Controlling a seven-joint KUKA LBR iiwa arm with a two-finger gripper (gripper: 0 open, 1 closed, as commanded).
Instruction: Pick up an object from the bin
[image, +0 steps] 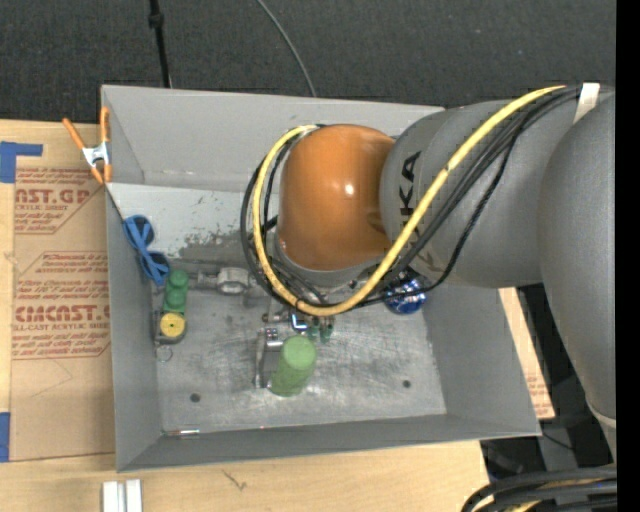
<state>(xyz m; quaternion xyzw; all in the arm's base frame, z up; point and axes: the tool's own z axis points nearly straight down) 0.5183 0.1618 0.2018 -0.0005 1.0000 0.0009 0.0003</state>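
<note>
My gripper (268, 366) reaches down below the orange cover to the bin floor, at the middle front. A light green cylinder (292, 366) lies right against its right side, touching it. Whether the cylinder is gripped I cannot tell, since the arm hides the rest of the gripper. A small blue and white thing (301, 322) shows just above the cylinder, under the cover's edge.
At the left wall lie a blue looped tool (145, 250), a dark green peg (177, 290) and a yellow round piece (172, 325). A grey metal piece (232, 283) lies left of the arm. A blue patterned thing (406, 298) peeks out under the arm at right.
</note>
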